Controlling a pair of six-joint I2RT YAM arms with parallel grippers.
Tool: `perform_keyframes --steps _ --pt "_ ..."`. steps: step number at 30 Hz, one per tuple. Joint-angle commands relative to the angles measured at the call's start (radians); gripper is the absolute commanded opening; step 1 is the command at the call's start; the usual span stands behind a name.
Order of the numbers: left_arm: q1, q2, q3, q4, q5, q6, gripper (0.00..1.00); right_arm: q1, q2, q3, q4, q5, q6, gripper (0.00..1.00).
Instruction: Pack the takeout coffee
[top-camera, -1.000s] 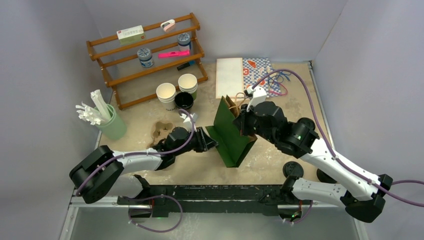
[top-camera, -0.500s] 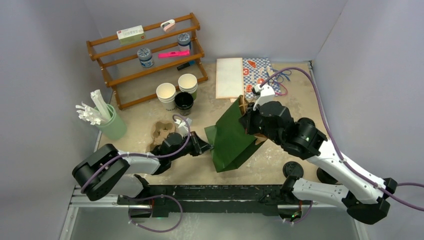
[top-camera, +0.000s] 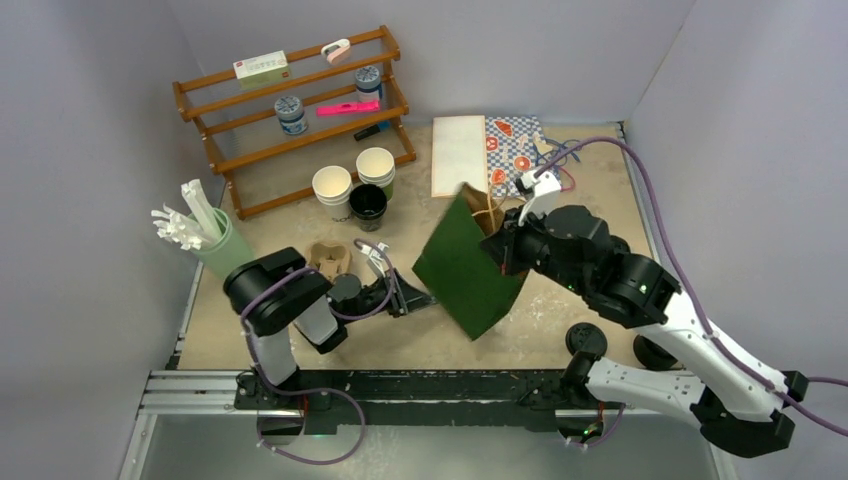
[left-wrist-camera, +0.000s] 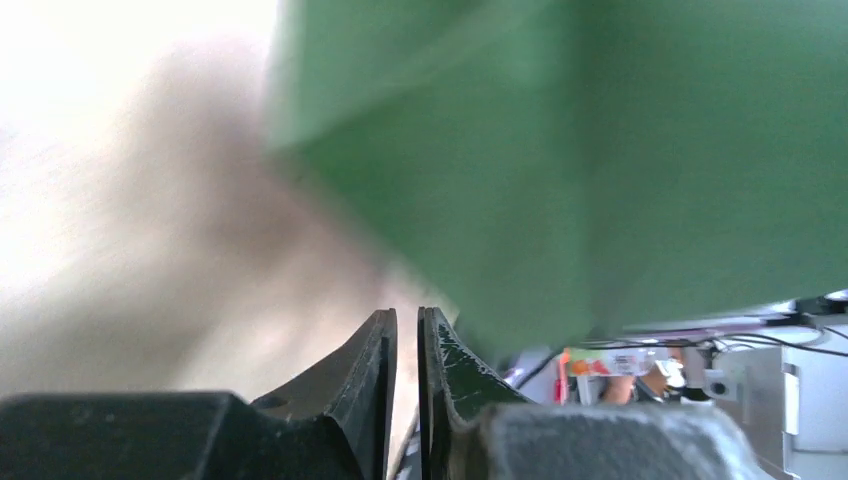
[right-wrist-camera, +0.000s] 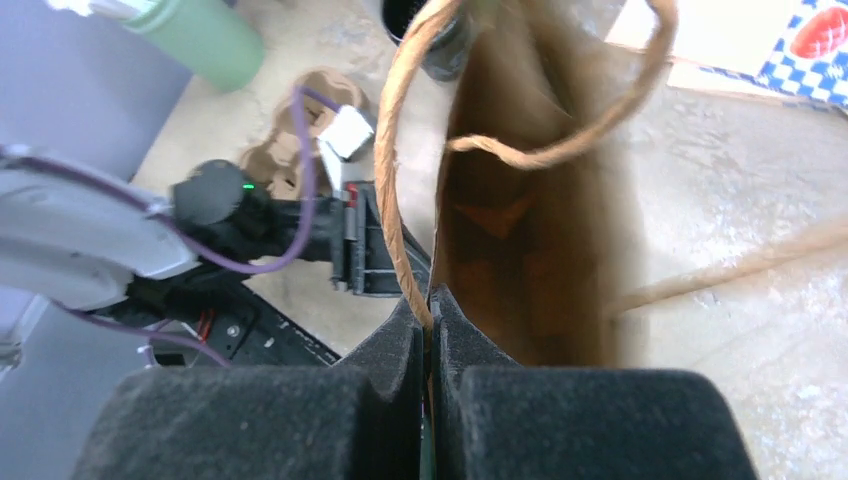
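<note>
The right gripper (right-wrist-camera: 430, 312) is closed on the rim of the tilted green paper bag (top-camera: 465, 275), while the left gripper (left-wrist-camera: 405, 315), nearly closed and empty, sits near its lower corner.

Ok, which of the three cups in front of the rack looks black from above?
The black cup, frontmost of the three; the white cup and green-sided cup behind it show white insides.

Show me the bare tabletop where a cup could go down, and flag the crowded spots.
Bare: the strip between the green bag and the front rail; the back-right patch between the patterned cloth and the side wall, crossed by a cable. Crowded: the paper cups, cup carrier and left gripper sit close together left of the bag.
</note>
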Motion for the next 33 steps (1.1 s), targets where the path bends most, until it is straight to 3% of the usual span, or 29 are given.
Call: perform_keyframes --steps 1,4,12,16,20,26,30,33 --pt "0.042 0.187 -0.036 0.340 0.082 -0.092 0.20 -0.002 -0.072 0.026 0.139 -0.073 -0.064 0.00" --pt "0.044 0.220 -0.008 0.343 0.105 -0.076 0.25 -0.002 -0.070 0.022 0.115 -0.053 -0.066 0.00" --pt "0.044 0.091 -0.039 0.307 0.073 -0.043 0.39 -0.002 -0.071 0.010 0.099 0.004 -0.062 0.00" --pt "0.043 -0.014 -0.035 0.177 0.068 -0.022 0.40 -0.002 -0.055 0.025 0.086 0.042 -0.058 0.00" --pt "0.026 -0.200 -0.011 -0.106 0.020 0.042 0.40 -0.002 -0.007 0.079 0.032 0.146 -0.045 0.00" --pt "-0.002 -0.545 0.095 -0.770 -0.178 0.181 0.40 -0.003 0.080 0.151 -0.044 0.279 -0.065 0.00" --pt "-0.002 -0.706 0.128 -1.056 -0.317 0.211 0.40 -0.002 0.143 0.181 -0.055 0.345 -0.074 0.00" --pt "-0.002 -0.782 0.145 -1.167 -0.354 0.232 0.40 -0.002 0.194 0.202 -0.055 0.378 -0.088 0.00"
